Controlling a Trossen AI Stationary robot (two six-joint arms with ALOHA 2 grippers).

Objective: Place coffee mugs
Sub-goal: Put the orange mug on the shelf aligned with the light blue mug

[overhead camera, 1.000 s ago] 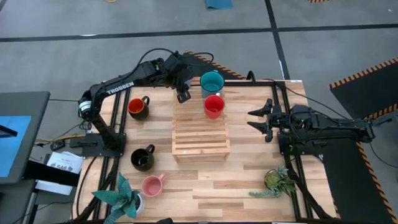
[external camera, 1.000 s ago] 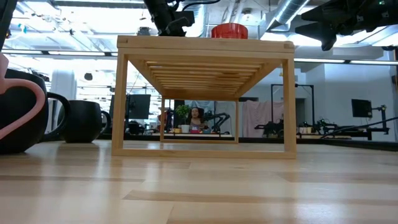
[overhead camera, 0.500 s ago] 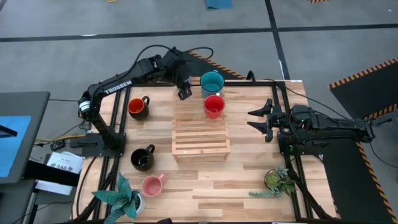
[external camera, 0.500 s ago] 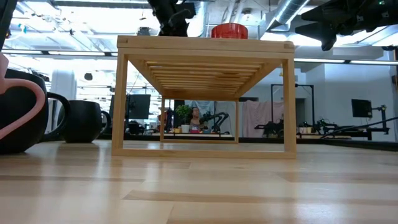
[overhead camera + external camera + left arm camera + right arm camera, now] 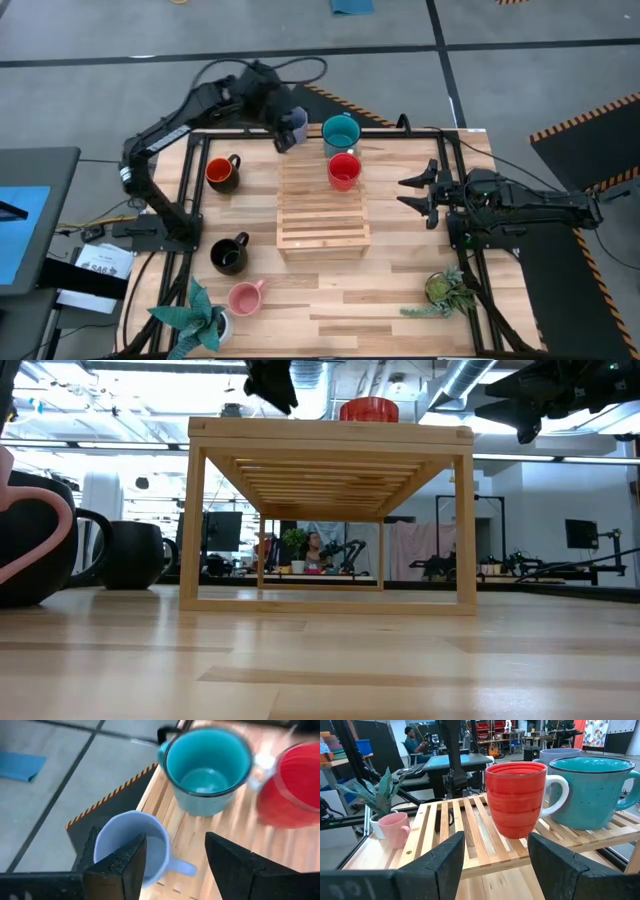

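A grey-blue mug [image 5: 298,122] [image 5: 130,825] is at the far left corner of the wooden rack [image 5: 322,220], left of the teal mug [image 5: 341,132] [image 5: 207,765]. The red mug [image 5: 343,170] [image 5: 515,800] stands on the slats beside the teal one. My left gripper [image 5: 285,138] [image 5: 175,840] hovers open just above the grey-blue mug, whose handle [image 5: 181,868] shows between the fingers. My right gripper [image 5: 418,195] [image 5: 495,865] waits open over the table's right side. The black mug with orange inside [image 5: 222,173], the black mug [image 5: 230,255] and the pink mug [image 5: 244,297] stand on the table's left half. My left gripper's one finger [image 5: 120,870] stands in front of the grey-blue mug's near wall and hides its base. I cannot tell whether it touches the mug. The other finger [image 5: 235,865] is well apart from the mug.
Potted plants stand at the near left corner [image 5: 200,315] and the near right [image 5: 445,290]. The near part of the rack top is bare slats. Dark frame rails run along the table's edges [image 5: 460,180]. A person sits in the room beyond [image 5: 412,740].
My left gripper has risen and drawn back toward the table's far edge. The grey-blue mug now shows beside it in the high view.
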